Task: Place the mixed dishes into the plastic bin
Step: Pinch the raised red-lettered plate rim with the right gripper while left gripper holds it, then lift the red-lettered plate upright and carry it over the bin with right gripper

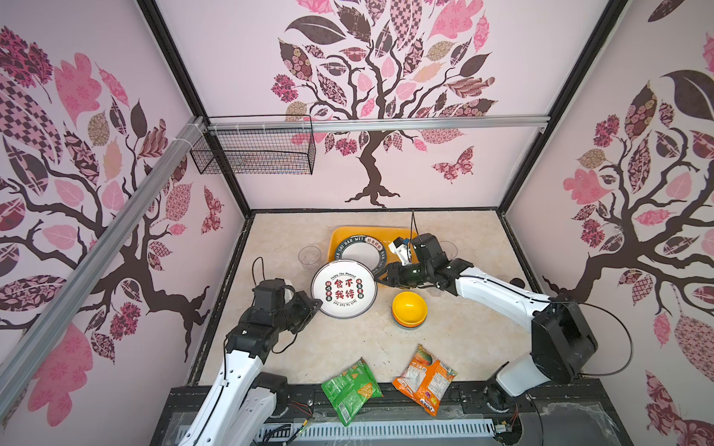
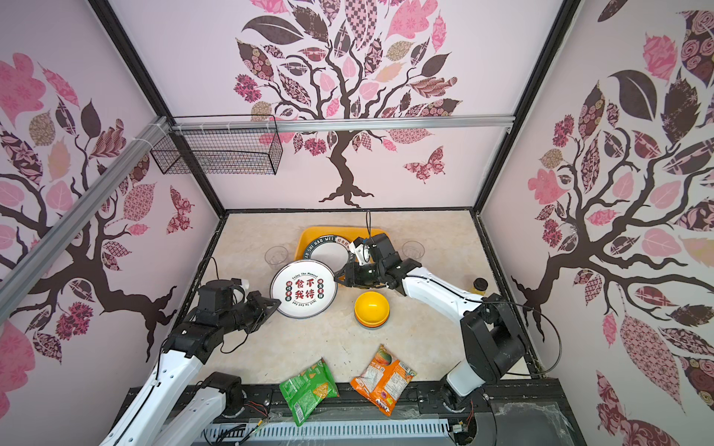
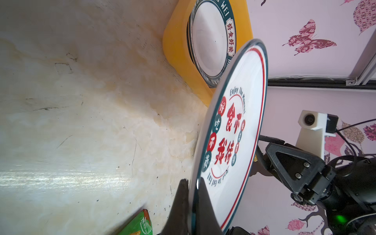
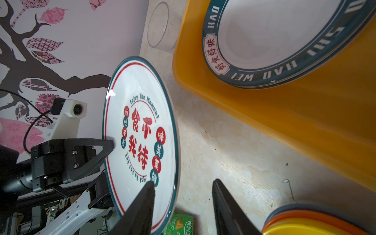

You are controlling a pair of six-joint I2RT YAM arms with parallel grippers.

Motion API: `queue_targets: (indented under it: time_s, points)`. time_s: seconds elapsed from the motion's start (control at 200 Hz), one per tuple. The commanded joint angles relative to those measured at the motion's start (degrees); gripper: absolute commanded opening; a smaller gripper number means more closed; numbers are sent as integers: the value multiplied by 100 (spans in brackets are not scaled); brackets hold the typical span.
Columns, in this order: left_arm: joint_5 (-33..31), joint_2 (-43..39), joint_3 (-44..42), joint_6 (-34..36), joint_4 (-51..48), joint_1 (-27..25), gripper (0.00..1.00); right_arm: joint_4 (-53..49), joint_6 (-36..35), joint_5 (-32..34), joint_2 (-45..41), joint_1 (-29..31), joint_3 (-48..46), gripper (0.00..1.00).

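We are watching the left gripper (image 3: 192, 184) clamping the plate (image 1: 344, 289) by its rim, apparently lifting it off the table (image 1: 347, 347) just short of the bin (image 4: 264, 114), which is sitting midway along the table's far edge. The right gripper (image 4: 183, 182) is straddling the opposite rim with its jaws apart, gripping nothing, so the plate is hanging from one thin pinch. We are judging that pinch risky: the glossy rim could be sliding or pivoting in it, dropping the plate onto the table or against the bin wall. A careless move of the right gripper could be catching the rim and knocking it loose. Going in low, we are risking clipping the bin's edge or clashing with the other plate (image 1: 361, 253) lying inside. The cup (image 1: 309, 256) beside the bin, towards the table's left edge, could be toppling too.
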Motion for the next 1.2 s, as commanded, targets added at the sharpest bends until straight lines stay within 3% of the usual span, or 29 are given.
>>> queue_targets:
  time_s: [0.0, 0.53, 1.195]
  points:
    - [247, -5, 346, -74, 575, -20, 0, 129, 78, -182, -53, -35, 176, 49]
    - [428, 338, 257, -306, 1284, -130, 0, 501, 343, -506, 109, -211, 242, 43]
    - [391, 652, 302, -433, 1687, -360, 0, 721, 555, -572, 237, -238, 335, 25]
